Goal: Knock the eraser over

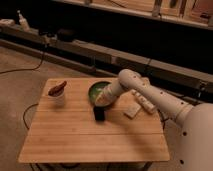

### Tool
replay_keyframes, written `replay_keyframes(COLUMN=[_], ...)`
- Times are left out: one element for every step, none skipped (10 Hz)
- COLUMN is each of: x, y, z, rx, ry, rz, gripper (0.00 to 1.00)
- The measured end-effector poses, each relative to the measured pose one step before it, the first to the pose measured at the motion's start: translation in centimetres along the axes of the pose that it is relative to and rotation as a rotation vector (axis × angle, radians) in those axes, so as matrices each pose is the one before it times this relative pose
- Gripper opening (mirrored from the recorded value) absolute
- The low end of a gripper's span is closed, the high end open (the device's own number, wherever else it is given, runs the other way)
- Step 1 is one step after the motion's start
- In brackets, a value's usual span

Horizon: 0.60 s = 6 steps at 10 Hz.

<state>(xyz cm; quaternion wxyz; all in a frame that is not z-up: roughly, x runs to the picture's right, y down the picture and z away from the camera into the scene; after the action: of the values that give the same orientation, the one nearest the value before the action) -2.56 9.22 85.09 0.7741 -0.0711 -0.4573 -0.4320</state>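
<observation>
The eraser (100, 115) stands upright on the wooden surface (75, 137), just near of the green bowl (95, 88). The hand (103, 99) hangs at the bowl's near rim, directly above the eraser; whether it is apart or together cannot be told.

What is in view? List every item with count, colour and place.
Light wooden table: one, tan, centre.
Round green bowl: one, green, table's middle rear.
Small black rectangular eraser: one, black, upright before the bowl.
Pale flat rectangular block: one, cream, right of eraser.
White oblong item with markings: one, white, right edge.
White cup with reddish-brown object: one, white, left rear.
Robot arm: one, white, reaching from right.
Gripper: one, pale, over bowl's near rim, above eraser.
</observation>
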Motion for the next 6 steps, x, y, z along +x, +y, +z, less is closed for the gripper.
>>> replay_keyframes(x=[0.018, 0.094, 0.070, -0.010, -0.025, -0.015], y=[0.422, 0.375, 0.266, 0.263, 0.335, 0.288], z=[0.300, 0.296, 0.201, 0.220, 0.251, 0.297], rx=[-0.00518, -0.00603, -0.00366, -0.00405, -0.00569, -0.00621], ry=[-0.00257, 0.00078, 0.00088, 0.00019, 0.00051, 0.00155], rz=[0.00767, 0.00484, 0.00344, 0.00221, 0.00172, 0.00142], gripper=[0.00, 0.00, 0.00, 0.00, 0.00, 0.00])
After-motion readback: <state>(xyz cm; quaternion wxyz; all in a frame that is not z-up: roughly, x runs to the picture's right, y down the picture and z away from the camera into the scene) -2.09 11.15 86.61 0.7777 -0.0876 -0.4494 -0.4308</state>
